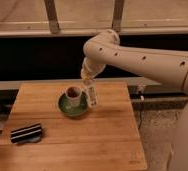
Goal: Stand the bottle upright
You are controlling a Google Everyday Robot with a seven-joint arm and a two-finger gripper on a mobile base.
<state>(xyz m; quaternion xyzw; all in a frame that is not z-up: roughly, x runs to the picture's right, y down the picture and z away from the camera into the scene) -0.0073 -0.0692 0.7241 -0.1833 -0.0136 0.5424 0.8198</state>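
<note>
In the camera view we see the gripper (88, 80) hanging over the wooden table (102, 135), clamped shut on the top end of the bottle (92, 96). The bottle hangs nearly upright, tilted a bit, its bottom end just beside the white cup (74, 95). We see that cup sitting on a green plate (64, 107) near the table's middle. A black-and-white striped block (26, 133) lies well apart at the front left.
</note>
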